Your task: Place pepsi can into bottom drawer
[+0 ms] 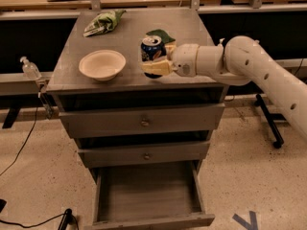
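One pepsi can (153, 51), silver top up and leaning slightly, at the near right part of the cabinet top (129, 37), well above and apart from the bottom drawer (148, 191). Blue side with white and red markings turned toward the camera. Can base level with the grey surface; contact with it not discernible.

Clamped on the can from the right: gripper (156, 57), its two cream fingers (156, 67) closed against the can, one across the lower front, the other behind the upper back. Behind the gripper, a thick white arm (268, 75) running off to the right edge of the view, over the cabinet's right side.

Just behind the can, partly hidden by it, a dark green item (161, 33) lying flat. To the left, apart from the can, a pale empty bowl (102, 64) near the front edge. Farther back on the left, a crumpled green packet (103, 22).

Below the top, two upper drawers (105, 124), both pushed in, each with a small round knob (144, 122) at its centre. Lowest of the three, the bottom drawer pulled fully out over the speckled floor (43, 176), its shallow tray bare.

Left of the cabinet, a small clear bottle (30, 69) on a ledge; a dark cable (21, 152) on the floor; a blue tape mark (247, 220) at lower right.
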You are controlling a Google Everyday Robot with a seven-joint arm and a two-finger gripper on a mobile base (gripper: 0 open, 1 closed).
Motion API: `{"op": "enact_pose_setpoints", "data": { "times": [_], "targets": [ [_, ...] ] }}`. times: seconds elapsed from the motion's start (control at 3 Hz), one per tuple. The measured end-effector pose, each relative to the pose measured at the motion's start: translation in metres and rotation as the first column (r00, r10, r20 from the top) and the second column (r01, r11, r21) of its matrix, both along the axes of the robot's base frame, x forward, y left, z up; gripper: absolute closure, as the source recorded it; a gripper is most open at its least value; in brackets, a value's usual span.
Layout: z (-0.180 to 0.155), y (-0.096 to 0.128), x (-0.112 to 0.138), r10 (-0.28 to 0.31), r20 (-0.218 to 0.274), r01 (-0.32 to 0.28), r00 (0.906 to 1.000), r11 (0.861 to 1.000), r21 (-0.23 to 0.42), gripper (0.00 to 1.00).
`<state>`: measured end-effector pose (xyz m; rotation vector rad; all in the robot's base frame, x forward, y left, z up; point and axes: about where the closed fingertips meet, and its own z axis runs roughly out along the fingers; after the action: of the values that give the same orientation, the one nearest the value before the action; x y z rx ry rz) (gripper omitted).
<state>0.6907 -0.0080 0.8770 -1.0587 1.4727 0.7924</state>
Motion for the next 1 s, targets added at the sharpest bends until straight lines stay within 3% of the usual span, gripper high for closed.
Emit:
{"op": "enact_pose_setpoints", "data": {
  "times": [0.33, 0.67, 1.0],
  "targets": [
    [0.020, -0.008, -0.019, 0.019, 0.086, -0.007, 0.9961, 0.991, -0.136, 1.00],
    [0.025, -0.012, -0.050, 0.082, 0.097, -0.043, 0.9919, 0.937, -0.348, 1.00],
    [0.008, -0.048, -0.063, 0.091, 0.053, -0.056, 0.9945, 0.883, -0.466, 1.00]
  ]
}}
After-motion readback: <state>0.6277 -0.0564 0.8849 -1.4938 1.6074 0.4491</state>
